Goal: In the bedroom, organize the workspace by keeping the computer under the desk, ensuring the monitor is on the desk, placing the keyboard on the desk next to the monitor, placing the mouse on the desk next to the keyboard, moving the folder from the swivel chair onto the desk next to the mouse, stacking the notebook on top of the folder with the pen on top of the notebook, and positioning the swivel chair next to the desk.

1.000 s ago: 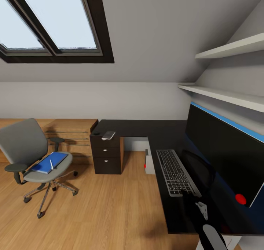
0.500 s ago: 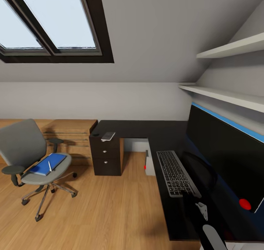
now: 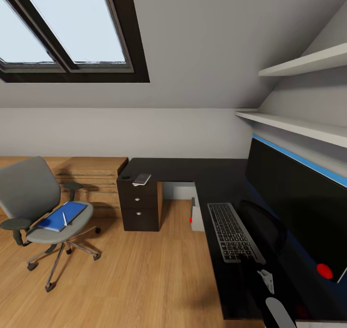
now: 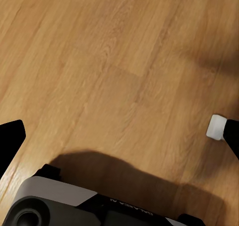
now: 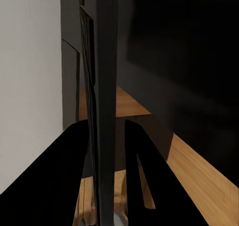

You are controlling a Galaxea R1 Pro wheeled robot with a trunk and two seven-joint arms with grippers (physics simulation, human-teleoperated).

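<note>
Keyboard-placing step: right gripper (image 5: 107, 176), jaws closed on the keyboard (image 3: 234, 231), rests it on the desk (image 3: 212, 174) beside the monitor (image 3: 294, 203); next, release. Left gripper (image 4: 119, 136) gapes empty over floor

— Where does the head view look from?
— From high up beside the desk (image 3: 193, 170), facing along its black top toward the far wall; the monitor (image 3: 299, 207) runs close along the right edge of the picture; the swivel chair (image 3: 36, 205) stands well off on the wooden floor (image 3: 135, 280).
— And the left wrist view?
— Straight down at the floor (image 4: 119, 71), fairly near; that flooring is what it shares with the head view.
— The right one?
— Very close, edge-on along a thin dark slab (image 5: 102, 101); which one, I cannot tell.
</note>
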